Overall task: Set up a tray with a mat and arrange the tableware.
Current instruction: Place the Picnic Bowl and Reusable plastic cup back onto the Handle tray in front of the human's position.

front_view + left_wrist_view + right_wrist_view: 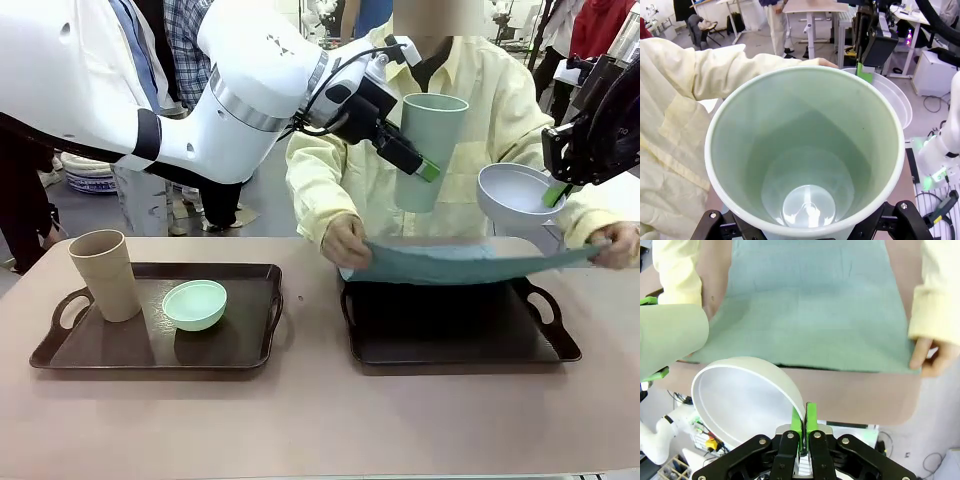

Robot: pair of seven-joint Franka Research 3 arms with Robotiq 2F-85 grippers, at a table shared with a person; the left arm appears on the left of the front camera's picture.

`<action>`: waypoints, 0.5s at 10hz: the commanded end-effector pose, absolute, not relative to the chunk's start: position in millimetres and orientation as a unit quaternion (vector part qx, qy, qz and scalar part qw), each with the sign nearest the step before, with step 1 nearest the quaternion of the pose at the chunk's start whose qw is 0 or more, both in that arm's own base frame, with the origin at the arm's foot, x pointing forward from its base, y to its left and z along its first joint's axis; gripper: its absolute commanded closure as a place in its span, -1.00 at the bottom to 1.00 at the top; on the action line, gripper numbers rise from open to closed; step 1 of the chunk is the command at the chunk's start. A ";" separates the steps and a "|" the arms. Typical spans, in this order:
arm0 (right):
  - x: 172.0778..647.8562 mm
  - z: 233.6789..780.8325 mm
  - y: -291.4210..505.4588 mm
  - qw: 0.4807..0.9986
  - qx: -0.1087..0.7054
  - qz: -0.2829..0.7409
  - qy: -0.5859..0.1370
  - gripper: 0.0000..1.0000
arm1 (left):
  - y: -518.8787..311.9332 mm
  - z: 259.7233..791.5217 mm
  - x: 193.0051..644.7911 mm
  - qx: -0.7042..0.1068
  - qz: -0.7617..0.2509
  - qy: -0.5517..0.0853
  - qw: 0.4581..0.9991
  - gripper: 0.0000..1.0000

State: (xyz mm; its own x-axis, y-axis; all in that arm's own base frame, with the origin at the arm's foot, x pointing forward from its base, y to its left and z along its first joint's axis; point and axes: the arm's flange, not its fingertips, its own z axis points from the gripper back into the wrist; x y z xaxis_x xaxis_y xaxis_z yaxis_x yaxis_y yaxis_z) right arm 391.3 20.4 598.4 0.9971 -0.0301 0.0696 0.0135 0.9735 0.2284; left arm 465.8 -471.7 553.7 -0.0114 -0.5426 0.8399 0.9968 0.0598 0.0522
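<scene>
1. front view: left tool (416,160) grips the sage green cup (435,120) in the air; right tool (558,192) pinches the white bowl (515,195) by its rim, above the mat (460,265).
2. left wrist view: the sage green cup (805,150) sits between the widely spread fingers (715,225).
3. right wrist view: the right tool (804,415) is narrow on the white bowl (740,400) rim, with the mat (810,305) beyond.

Pale pinkish desk (320,420) up front, grey floor (262,200) beyond it under even indoor light. Farther back, a light-topped table (812,6) on white legs, a black chair (702,27) off to one side, a white cabinet (934,74), cables (935,102) trailing across the floor.
</scene>
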 end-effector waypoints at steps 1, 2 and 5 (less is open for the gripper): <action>390.7 597.3 21.2 0.993 0.114 -0.007 -0.041 1.00 | -470.0 554.3 465.3 -0.310 -0.613 -0.373 0.623 1.00; 390.7 597.3 21.2 0.993 0.114 -0.007 -0.041 1.00 | -470.0 554.3 465.3 -0.310 -0.613 -0.373 0.623 1.00; 390.7 597.3 21.2 0.993 0.114 -0.007 -0.041 1.00 | -470.0 554.3 465.3 -0.310 -0.613 -0.373 0.623 1.00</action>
State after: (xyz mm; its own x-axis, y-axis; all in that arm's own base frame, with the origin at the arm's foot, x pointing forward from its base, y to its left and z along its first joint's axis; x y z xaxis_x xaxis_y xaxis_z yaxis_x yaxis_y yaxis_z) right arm 391.3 20.4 598.4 0.9971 -0.0301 0.0696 0.0135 0.9735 0.2284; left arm 465.8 -471.7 553.7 -0.0114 -0.5425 0.8399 0.9968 0.0598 0.0522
